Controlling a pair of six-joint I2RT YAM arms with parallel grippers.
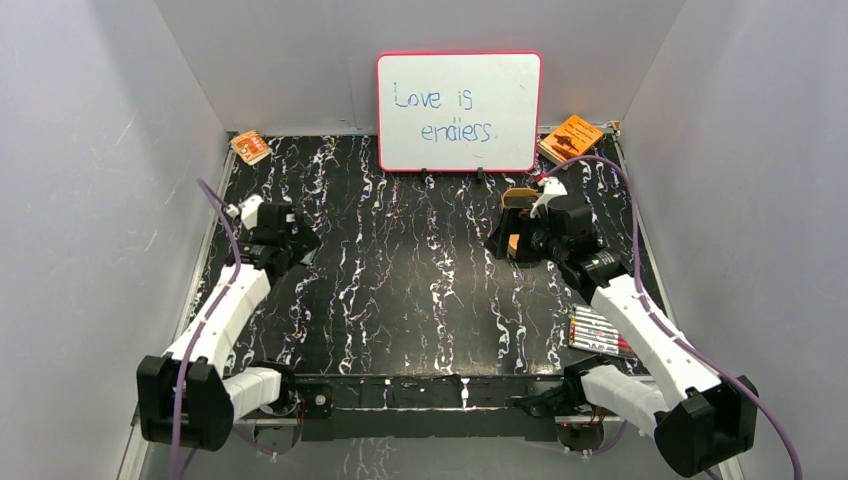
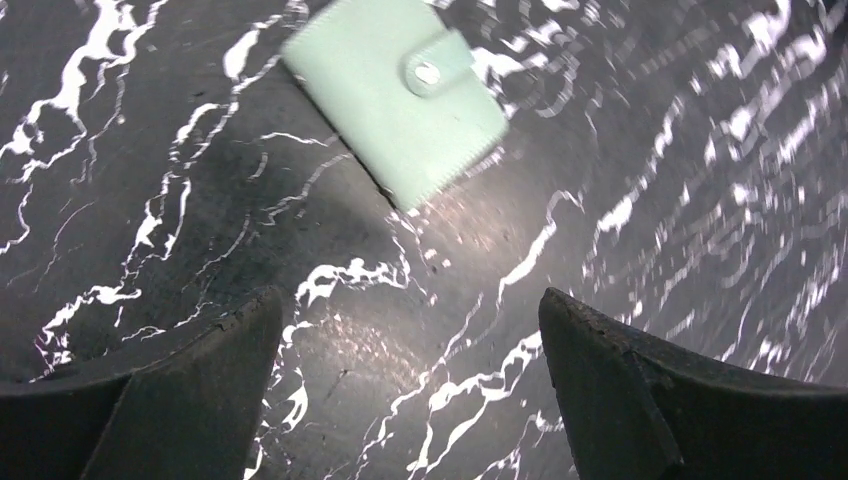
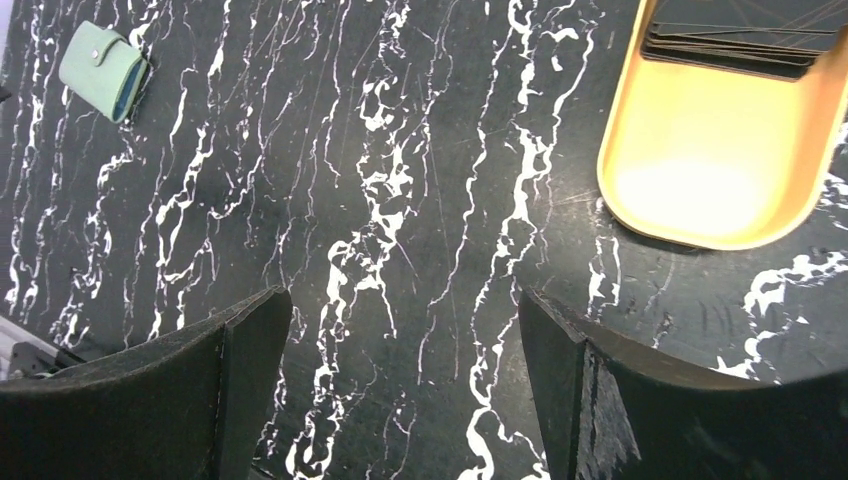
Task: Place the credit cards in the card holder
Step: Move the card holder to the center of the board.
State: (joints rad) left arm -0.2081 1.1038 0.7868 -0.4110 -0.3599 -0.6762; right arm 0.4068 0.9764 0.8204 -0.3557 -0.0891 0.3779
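The card holder [image 2: 395, 95] is a pale grey-green sleeve, shut with a snap tab, lying flat on the black marbled table. My left gripper [image 2: 410, 305] hovers just short of it, open and empty. The holder also shows at the far left of the right wrist view [image 3: 103, 70]. The credit cards [image 3: 745, 35] are a stack of several dark cards lying in a tan tray [image 3: 700, 190]. My right gripper [image 3: 402, 298] is open and empty, just left of the tray. In the top view the left gripper [image 1: 298, 246] hides the holder and the right gripper [image 1: 506, 240] covers most of the tray [image 1: 519, 196].
A whiteboard [image 1: 458, 110] stands at the back centre. Orange booklets lie at the back left [image 1: 250, 146] and back right [image 1: 571, 137]. A pack of markers [image 1: 598, 332] lies by the right arm. Grey walls enclose the table.
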